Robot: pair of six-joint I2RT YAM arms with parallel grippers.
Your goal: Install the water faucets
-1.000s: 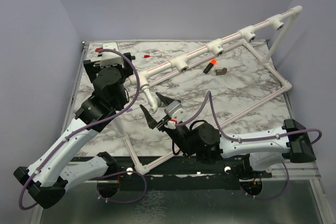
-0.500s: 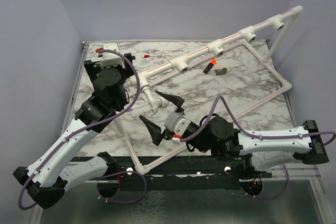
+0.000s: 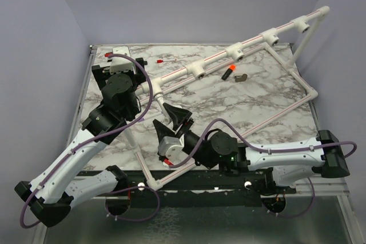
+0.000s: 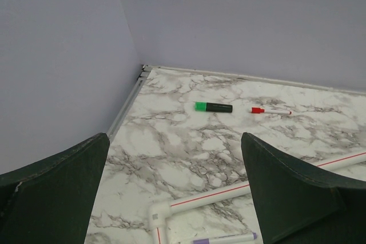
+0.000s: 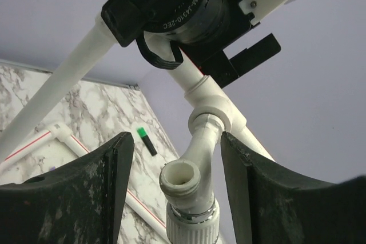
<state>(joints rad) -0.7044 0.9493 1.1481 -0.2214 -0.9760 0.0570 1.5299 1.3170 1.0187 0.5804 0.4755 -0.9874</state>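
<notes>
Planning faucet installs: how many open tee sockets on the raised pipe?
4, left to right: first tee socket, second, third, fourth. Others may be hidden.

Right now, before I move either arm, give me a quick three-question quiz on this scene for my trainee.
1. True or false: the right pincer is shut on the faucet.
2. What sits between the right pincer's fingers? A a sponge; B a white pipe fitting; C a screwdriver.
3. Fill in: a small grey object lies on the marble table beside a black stick with an ____ tip.
Key: 1 false, it is open; 2 B; 3 orange.
</notes>
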